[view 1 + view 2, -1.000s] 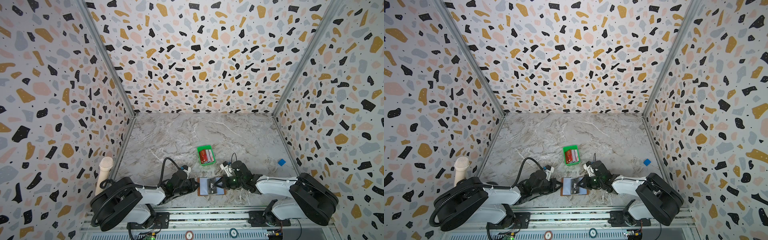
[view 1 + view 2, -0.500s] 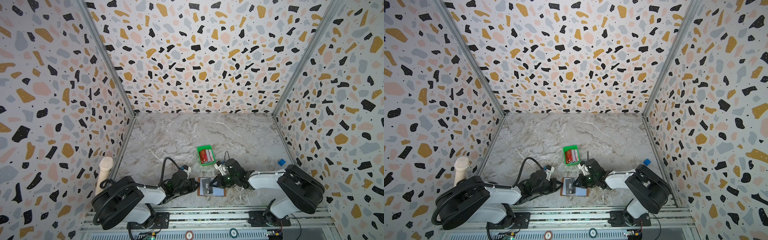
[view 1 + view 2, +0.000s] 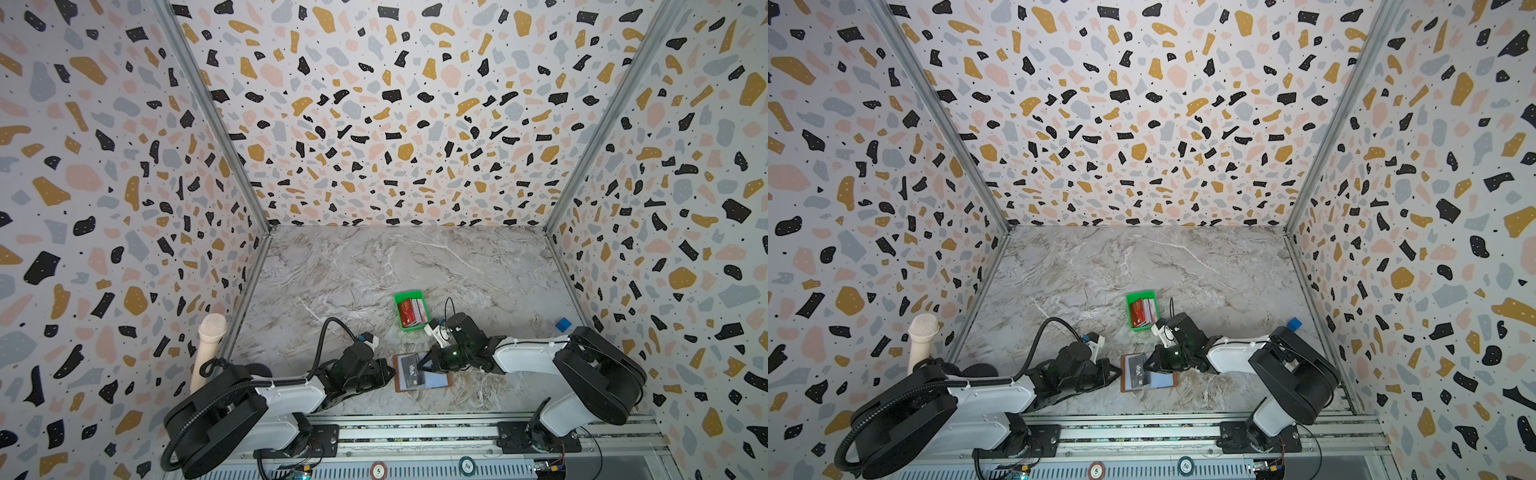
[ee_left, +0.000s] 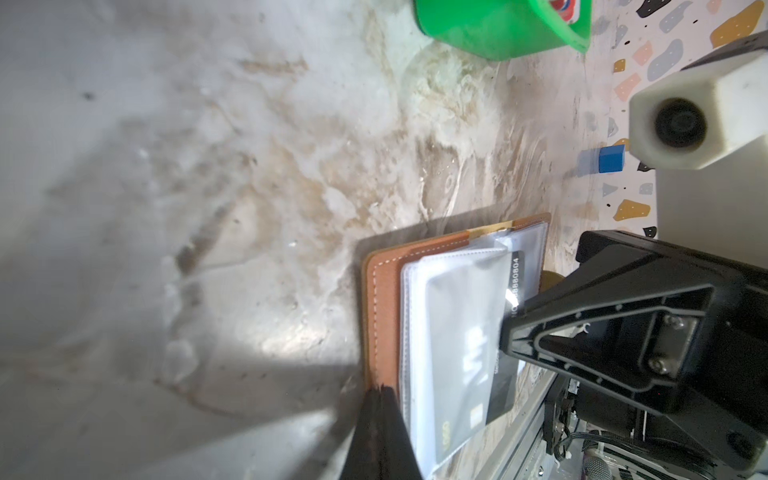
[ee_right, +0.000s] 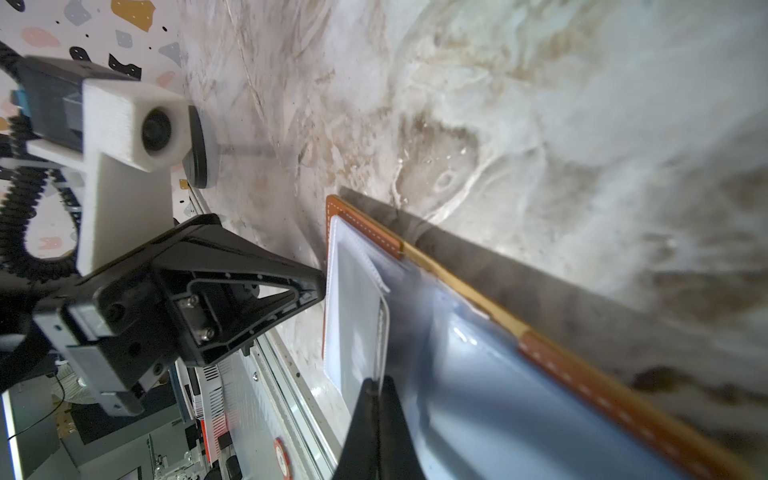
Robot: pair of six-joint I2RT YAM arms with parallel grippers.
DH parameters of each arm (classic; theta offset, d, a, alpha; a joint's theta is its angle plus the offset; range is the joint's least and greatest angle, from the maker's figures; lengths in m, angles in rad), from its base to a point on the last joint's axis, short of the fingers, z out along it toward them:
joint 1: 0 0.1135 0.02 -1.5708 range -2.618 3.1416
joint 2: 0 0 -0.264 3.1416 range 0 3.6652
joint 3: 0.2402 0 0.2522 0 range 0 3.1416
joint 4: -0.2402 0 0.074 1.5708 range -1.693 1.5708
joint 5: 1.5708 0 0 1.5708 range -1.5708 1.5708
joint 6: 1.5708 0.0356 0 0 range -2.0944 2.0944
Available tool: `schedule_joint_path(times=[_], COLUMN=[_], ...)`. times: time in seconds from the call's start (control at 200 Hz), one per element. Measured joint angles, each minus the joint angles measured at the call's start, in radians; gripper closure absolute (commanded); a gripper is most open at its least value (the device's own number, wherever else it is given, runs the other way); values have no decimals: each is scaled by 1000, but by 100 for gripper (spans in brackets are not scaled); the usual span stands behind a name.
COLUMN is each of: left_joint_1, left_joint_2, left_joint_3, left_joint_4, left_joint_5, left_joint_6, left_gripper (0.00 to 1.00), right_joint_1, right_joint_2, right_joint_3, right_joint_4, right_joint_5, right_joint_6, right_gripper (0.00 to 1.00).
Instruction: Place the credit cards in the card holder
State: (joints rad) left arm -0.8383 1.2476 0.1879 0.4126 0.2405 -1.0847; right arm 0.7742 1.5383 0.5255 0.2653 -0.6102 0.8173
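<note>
1. Card holder, a tan-brown leather booklet with clear plastic sleeves: lies open and flat near the middle of the bench's front edge, between both hands.
2. Black rectangular plastic credit card: partly inside a sleeve, one end protruding. Insertion judged unfinished.
3. Other credit cards, red, white and pink: stacked in the small green plastic tray just behind the holder. All are left to do.
4. Left hand: jaws together at the holder's outer cover edge.
5. Right hand: jaws together at the black card's protruding end. Whether it is pinching or pushing cannot be told.
</note>
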Motion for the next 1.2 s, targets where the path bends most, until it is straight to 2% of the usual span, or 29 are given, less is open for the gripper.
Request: schedule_joint_path(times=[0.44, 0.706, 0.861, 0.956, 1.031, 1.076, 1.201], left_joint_1=[0, 0, 0, 0, 0, -1, -1], left_joint_2=[51, 56, 56, 55, 54, 53, 50], left_joint_3=[1, 1, 1, 1, 1, 1, 6], left_joint_4=[69, 76, 76, 76, 74, 72, 60], left_joint_5=[19, 27, 30, 30, 30, 30, 31], left_joint_6=[0, 0, 0, 0, 1, 2, 11], left_gripper=[100, 100, 100, 100, 100, 100, 100], right_joint_1=[34, 50, 51, 52, 52, 53, 64], right_joint_2=[48, -5, -52, -83, -97, -98, -98], right_joint_3=[72, 85, 86, 87, 89, 93, 111], right_joint_4=[-57, -174, -235, -264, -280, -290, -322], right_joint_5=[23, 111, 156, 185, 205, 215, 259], right_joint_6=[-28, -66, -83, -92, -103, -104, -121], right_gripper=[100, 68, 58, 60, 76, 82, 91])
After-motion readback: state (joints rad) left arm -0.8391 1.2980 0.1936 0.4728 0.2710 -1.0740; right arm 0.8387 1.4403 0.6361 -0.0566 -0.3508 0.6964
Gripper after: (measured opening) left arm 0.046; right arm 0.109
